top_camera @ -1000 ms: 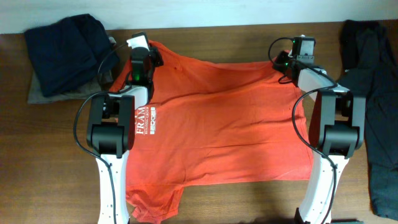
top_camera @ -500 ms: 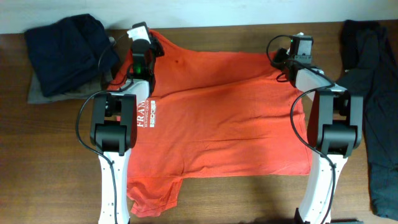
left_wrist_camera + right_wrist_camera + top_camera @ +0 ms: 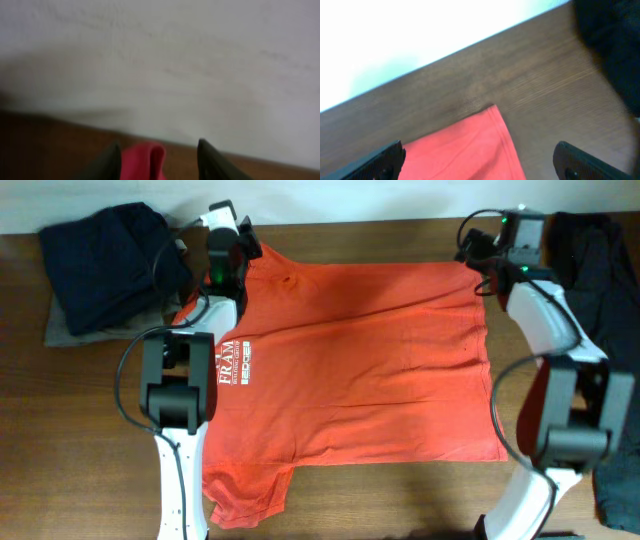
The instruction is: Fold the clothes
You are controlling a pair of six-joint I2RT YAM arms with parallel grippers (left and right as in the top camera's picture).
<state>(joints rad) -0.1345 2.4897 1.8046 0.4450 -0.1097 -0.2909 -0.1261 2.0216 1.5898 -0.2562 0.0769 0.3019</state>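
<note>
Red-orange T-shirt (image 3: 350,370) lies spread flat mid-table (image 3: 400,500), white lettering up. My left tool (image 3: 160,160) sits at its far left corner, spread, a red fold in the gap. My right tool (image 3: 482,160) hangs over the far right corner, spread wide, gripping nothing.

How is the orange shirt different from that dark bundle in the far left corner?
The orange shirt lies spread flat across the middle; the dark bundle sits bunched in a heap. The shirt carries white lettering; the bundle looks plain. Both are cloth on the wooden table.
</note>
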